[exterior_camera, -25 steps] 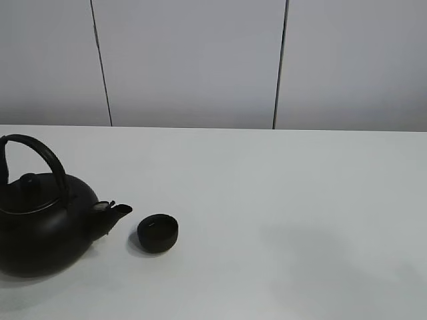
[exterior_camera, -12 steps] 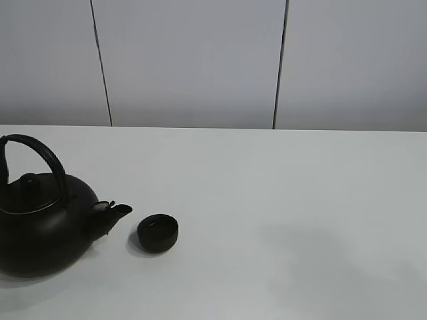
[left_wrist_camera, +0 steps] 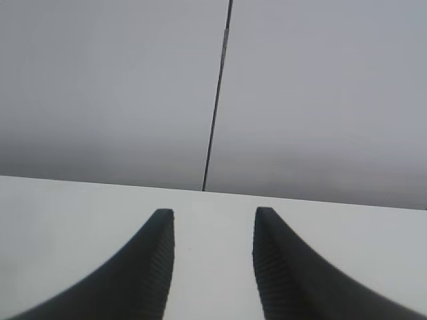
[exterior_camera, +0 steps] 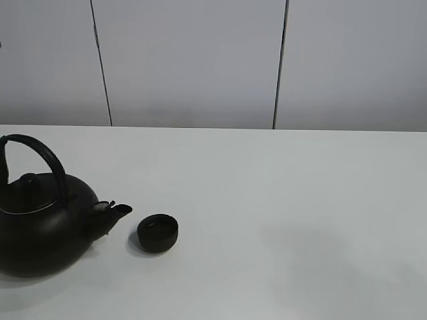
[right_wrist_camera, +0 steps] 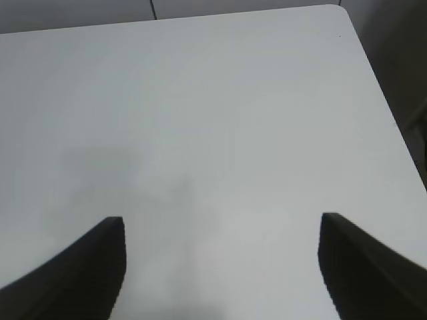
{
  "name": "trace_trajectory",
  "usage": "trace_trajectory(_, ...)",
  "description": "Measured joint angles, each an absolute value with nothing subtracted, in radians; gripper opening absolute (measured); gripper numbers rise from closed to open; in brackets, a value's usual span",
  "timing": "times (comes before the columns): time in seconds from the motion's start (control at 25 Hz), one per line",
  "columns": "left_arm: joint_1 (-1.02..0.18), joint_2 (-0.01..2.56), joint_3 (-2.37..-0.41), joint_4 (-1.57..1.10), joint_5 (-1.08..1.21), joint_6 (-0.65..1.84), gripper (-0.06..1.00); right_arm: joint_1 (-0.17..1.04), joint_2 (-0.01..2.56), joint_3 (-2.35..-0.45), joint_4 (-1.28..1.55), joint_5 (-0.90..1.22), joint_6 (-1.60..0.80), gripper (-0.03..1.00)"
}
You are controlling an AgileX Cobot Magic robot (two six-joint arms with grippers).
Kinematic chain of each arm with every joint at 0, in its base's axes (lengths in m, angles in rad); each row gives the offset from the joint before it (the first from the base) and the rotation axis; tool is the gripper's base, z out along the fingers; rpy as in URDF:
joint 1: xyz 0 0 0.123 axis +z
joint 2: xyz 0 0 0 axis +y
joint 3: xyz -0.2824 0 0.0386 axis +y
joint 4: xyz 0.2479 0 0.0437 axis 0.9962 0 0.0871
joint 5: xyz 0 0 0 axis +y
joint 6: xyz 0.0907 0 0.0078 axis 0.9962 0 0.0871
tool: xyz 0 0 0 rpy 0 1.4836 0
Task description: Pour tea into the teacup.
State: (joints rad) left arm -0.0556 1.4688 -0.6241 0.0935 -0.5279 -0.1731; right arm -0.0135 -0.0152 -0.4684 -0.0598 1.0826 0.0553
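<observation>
A small matte black teacup (exterior_camera: 158, 233) sits beside the big black kettle-shaped teapot's (exterior_camera: 41, 227) spout near the white counter's (exterior_camera: 280, 200) left edge. Left gripper (left_wrist_camera: 208, 223) and right gripper (right_wrist_camera: 221, 230) hover open and empty; grasping the teapot's handle looks next.

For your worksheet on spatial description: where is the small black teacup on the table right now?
In the exterior high view, the teacup stands on the white table, left of centre near the front, just right of the teapot spout and apart from it.
</observation>
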Motion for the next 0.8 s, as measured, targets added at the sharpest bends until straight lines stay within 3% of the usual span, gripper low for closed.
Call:
trace_trajectory(0.44, -0.018, 1.26, -0.892, 0.0, 0.207, -0.171, 0.29, -0.014, -0.015, -0.468, -0.06, 1.081, 0.055, 0.54)
trace_trajectory(0.6, 0.075, 1.209, -0.935, 0.0, 0.393, -0.114, 0.29, -0.014, -0.015, -0.468, -0.059, 1.081, 0.055, 0.54)
trace_trajectory(0.8, 0.279, 1.153, -0.94, 0.0, 0.502, 0.015, 0.29, -0.014, -0.015, -0.468, -0.059, 1.081, 0.055, 0.54)
